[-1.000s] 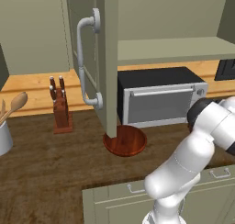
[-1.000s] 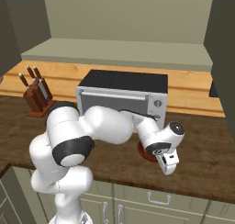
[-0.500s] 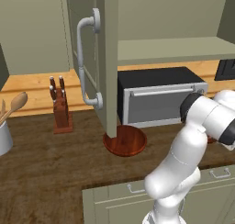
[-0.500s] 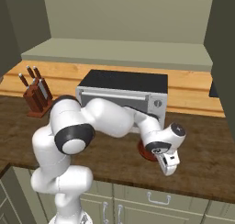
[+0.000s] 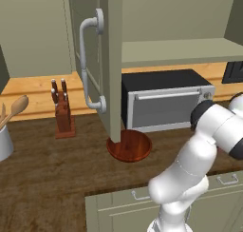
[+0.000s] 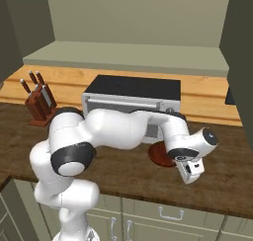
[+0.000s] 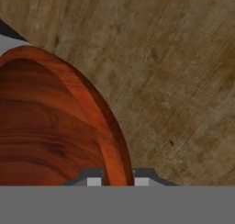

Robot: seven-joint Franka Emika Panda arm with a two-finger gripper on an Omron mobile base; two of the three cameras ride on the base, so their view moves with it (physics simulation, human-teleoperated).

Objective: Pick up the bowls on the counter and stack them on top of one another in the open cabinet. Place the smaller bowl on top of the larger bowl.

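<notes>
— Dark wood-grain counter (image 7: 183,81) runs under everything. Where is the hand (image 6: 190,170)?

— Low over the counter's front part, at the end of the white arm. In the hand view its two dark fingertips (image 7: 94,178) stand one on each side of a reddish-brown rim, so the fingers are apart and straddle the wall of a bowl (image 7: 55,126). Whether they press on it I cannot tell.

— Which bowl?

— The one at the hand, seen in the right base view as a dark red disc (image 6: 160,153) on the counter, partly behind the wrist. Its size against the other I cannot judge from here.

— And the other one?

— Well off to the hand's left, the larger bowl (image 5: 129,145) sits on the counter, below the bottom edge of the cabinet door (image 5: 107,60).

— Beyond the hand?

— Just behind it, a microwave (image 6: 131,99) with a black top stands on the counter. Past that comes an orange-tan ledge (image 6: 197,94), and above it the cabinet's flat shelf (image 5: 180,50). Far left of the hand, a knife block (image 5: 62,113) and a white crock with a wooden spoon (image 5: 4,136).
</notes>
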